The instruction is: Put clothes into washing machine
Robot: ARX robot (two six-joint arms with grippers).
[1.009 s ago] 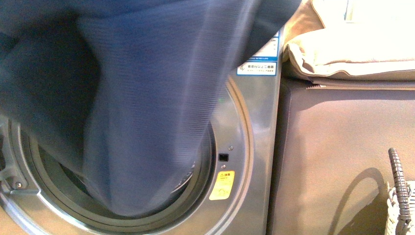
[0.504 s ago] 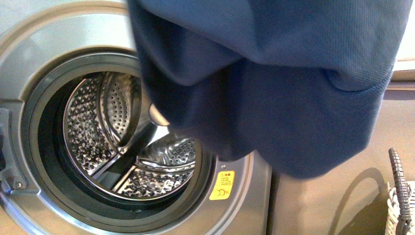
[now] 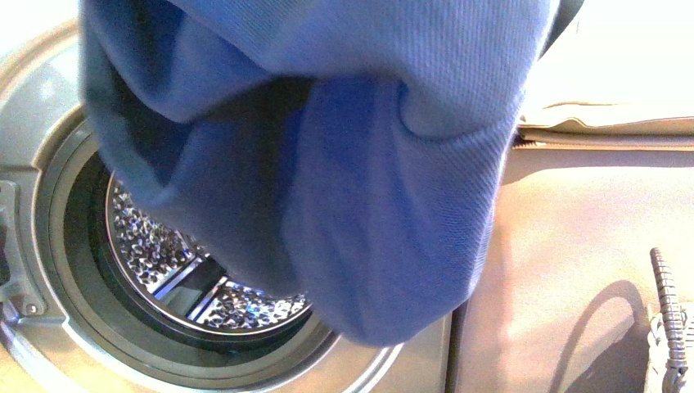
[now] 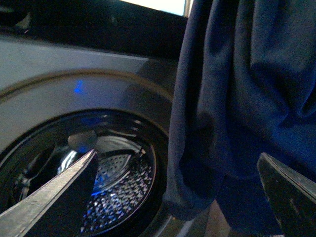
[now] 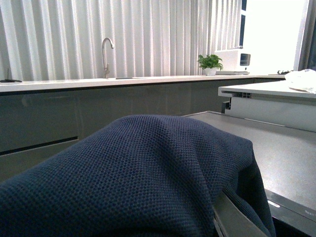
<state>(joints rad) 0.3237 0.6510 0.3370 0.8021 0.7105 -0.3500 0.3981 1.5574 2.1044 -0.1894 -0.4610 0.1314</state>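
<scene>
Most of the front view is taken up by the washing machine (image 3: pixel 37 115), a silver-grey front-loader whose round porthole is seen open. Beside it, on the robot's right, a beige-grey cabinet (image 3: pixel 573 246) is seen, with a pale cushion (image 3: pixel 622 123) lying on top.

The clothes (image 3: pixel 368 164), a plain dark navy-blue garment, are held up in the air in front of the porthole. The upper and right parts of the opening are covered by the hanging folds. No part of the fabric can be seen resting inside. Below and to the left of the garment, the perforated steel drum (image 3: pixel 164 254) is left in view.

A long countertop (image 5: pixel 98 84) before pleated curtains is shown in the right wrist view, behind a mound of the navy cloth.

At the right edge of the front view, part of a woven basket (image 3: pixel 667 311) with a wrapped handle is visible.

The left gripper (image 4: pixel 177 155) is seen with its fingers (image 4: pixel 64 192) spread wide apart, nothing being clasped between them; the garment hangs beyond them. The right gripper (image 5: pixel 232 217) is draped over by the fabric, only a grey strip being exposed, so whether it is closed cannot be told.

A curved tap (image 5: pixel 105 54) and a small potted plant (image 5: pixel 210 63) stand on the countertop. A small blue light (image 4: pixel 78 88) glows above the porthole rim.
</scene>
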